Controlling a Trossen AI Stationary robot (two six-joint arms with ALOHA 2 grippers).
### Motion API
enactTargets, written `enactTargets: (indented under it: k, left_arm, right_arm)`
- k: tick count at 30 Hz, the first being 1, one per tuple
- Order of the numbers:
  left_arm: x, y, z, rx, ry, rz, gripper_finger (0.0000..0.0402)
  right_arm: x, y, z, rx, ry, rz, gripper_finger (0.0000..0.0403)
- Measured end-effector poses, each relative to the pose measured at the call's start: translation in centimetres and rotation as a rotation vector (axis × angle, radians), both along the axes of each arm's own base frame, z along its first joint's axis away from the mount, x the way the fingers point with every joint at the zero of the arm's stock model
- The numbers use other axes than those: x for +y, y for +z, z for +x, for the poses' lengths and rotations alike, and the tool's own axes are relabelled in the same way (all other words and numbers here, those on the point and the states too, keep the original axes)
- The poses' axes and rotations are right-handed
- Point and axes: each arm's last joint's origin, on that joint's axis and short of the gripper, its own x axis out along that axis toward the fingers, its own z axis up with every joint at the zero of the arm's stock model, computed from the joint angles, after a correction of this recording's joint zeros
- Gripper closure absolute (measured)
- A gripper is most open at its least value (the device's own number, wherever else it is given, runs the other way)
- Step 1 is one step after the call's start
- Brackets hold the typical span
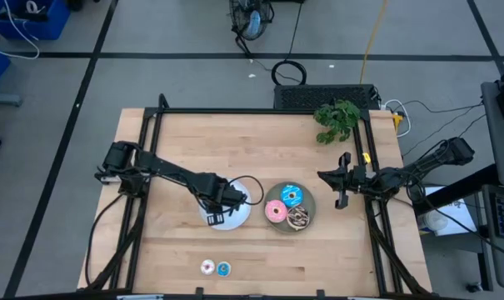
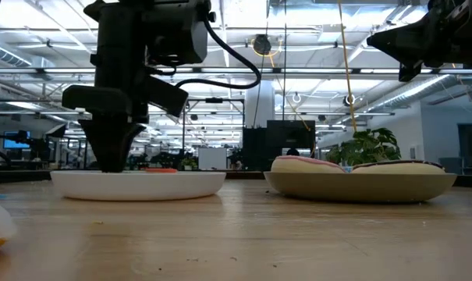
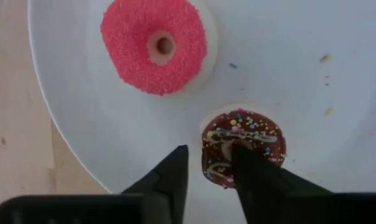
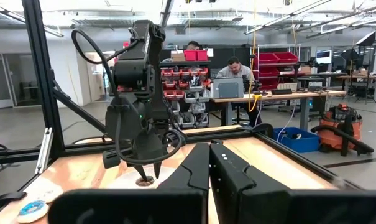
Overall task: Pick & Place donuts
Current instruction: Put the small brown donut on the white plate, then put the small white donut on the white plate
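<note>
Left gripper (image 3: pixel 209 165) fingers spread at tiny brown donut (image 3: pixel 243 147) on white plate (image 3: pixel 312 74); right fingers (image 4: pixel 203 168) pressed together.

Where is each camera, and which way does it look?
High: overhead, looking straight down; both arms show.
Low: table height, looking level across; left end effector at the white plate.
Left wrist: looking down at the tiny red donut and tiny brown donut.
Right wrist: looking across, own fingers shut.
Low and left wrist share the white plate.
</note>
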Motion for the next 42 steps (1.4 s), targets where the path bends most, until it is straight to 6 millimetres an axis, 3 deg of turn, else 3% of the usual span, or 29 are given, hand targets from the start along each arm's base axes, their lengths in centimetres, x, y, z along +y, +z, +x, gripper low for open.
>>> enactTargets:
  k: [5, 9, 17, 21, 25, 34, 42]
  left_arm:
    - [0.1, 0.5, -0.4, 0.021, -0.009, 0.004, 0.0239]
    - [0.1, 2.7, -0.7, -0.025, 0.042, -0.001, 0.0241]
    - [-0.9, 10.3, -2.0, -0.265, 0.21, -0.025, 0.0279]
    - [-2.7, 12.4, -3.0, -0.326, 0.269, -0.073, 0.0334]
    - [-5.3, 13.3, -3.9, -0.35, 0.214, -0.109, 0.0393]
    - [-9.1, 13.5, -5.7, -0.423, 0.221, -0.043, 0.0397]
    - [-10.3, 13.5, -6.4, -0.446, 0.26, -0.041, 0.0396]
  right_arm:
    - [0.0, 0.0, 0.0, 0.0, 0.0, 0.0, 0.0403]
    - [0.0, 0.0, 0.0, 0.001, 0.0, 0.0, 0.0403]
    - [0.0, 0.0, 0.0, 0.002, 0.0, -0.001, 0.0403]
    - [0.0, -0.1, 0.0, 0.008, 0.0, -0.003, 0.0403]
    - [0.0, -0.1, 0.0, 0.012, 0.001, 0.002, 0.0403]
    - [0.0, -0.1, 0.0, 0.012, 0.001, 0.002, 0.0403]
    - [0.0, -0.1, 0.0, 0.013, 0.001, 0.002, 0.0403]
